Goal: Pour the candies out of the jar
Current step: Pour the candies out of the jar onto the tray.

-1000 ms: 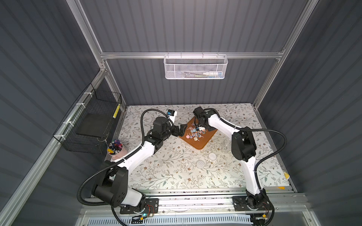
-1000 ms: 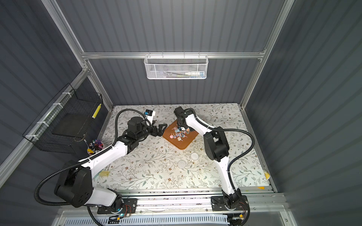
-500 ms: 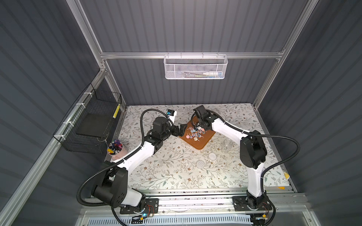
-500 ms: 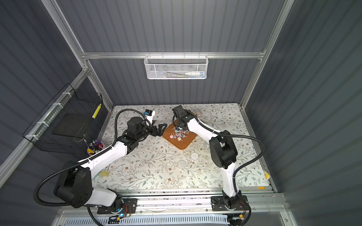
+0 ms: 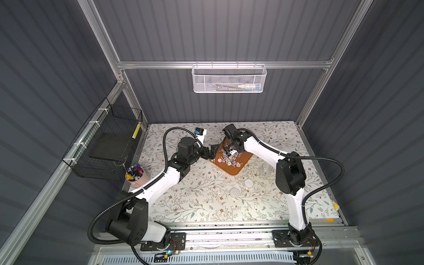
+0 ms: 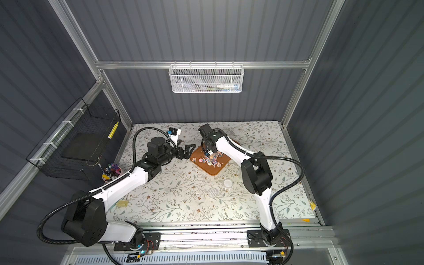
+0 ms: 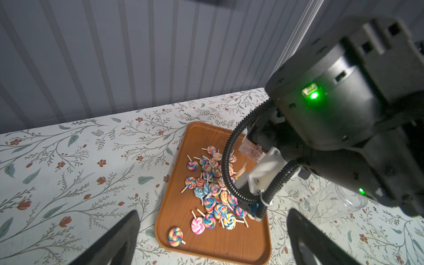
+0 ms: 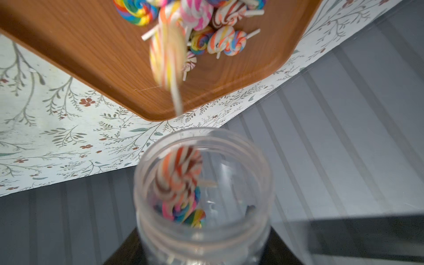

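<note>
Clamped the jar (image 8: 204, 197) mouth-down in the right gripper (image 5: 229, 148) straight above the tray's (image 8: 91, 57) candies (image 7: 213, 195), with the left gripper (image 5: 211, 152) gaping empty alongside.

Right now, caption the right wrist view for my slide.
Tipped clear jar spills swirled lollipop candies onto the brown tray, a few left inside.

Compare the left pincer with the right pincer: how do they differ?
The left pincer stands open and empty; the right pincer is closed on the clear jar. The left hangs beside the tray; the right tips the jar above it, candies falling. Both face the tray.
</note>
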